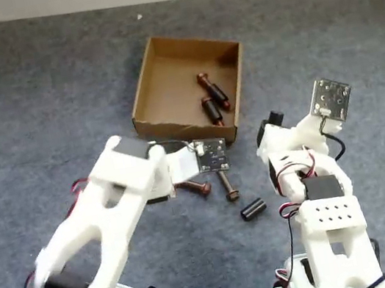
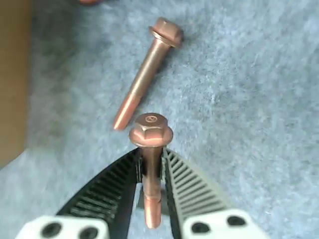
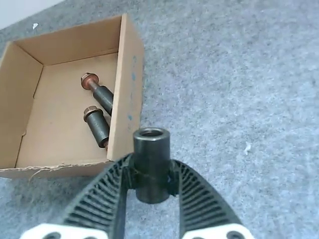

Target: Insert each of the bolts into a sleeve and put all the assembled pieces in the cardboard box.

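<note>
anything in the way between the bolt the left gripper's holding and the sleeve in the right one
Two loose bolts lie on the carpet roughly between the held bolt and the held sleeve, with a spare sleeve nearby. Nothing else visible.

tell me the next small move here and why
Probably bring the left hand toward the right hand until the bolt lines up with the open end of the sleeve. The left hand is shut on the bolt, the right on the sleeve, and they are not yet joined. Two finished pieces lie in the box.
</note>
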